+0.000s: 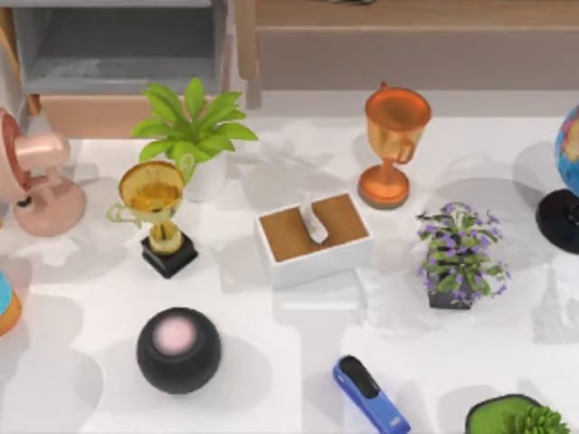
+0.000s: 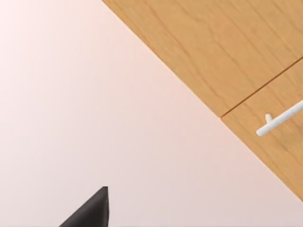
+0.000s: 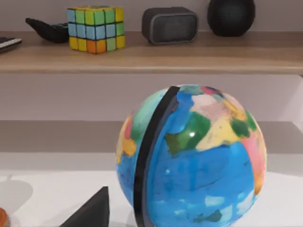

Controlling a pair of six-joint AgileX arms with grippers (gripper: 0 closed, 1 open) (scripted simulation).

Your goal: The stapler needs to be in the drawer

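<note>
White tabletop (image 1: 81,298), smooth, shadow-mottled. Grey-walled rectangular drawer with pale orange-tan wooden front (image 1: 118,54) at far left, open, cut off by top edge. White tissue box with brown top (image 1: 314,240) at centre. Small bright-blue stapler with black top strip (image 1: 370,393) near front edge, right of centre, lying diagonal. Gripper finger spacing: cannot tell for either arm.

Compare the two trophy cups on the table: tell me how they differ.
The gold trophy stands on the table's left side, on a black square base; the orange trophy stands farther right and nearer the shelf, on a round orange foot. The gold trophy is shiny yellow, while the orange trophy is coppery all over. Both are upright, handled cups, one on either side of the tissue box.
</note>
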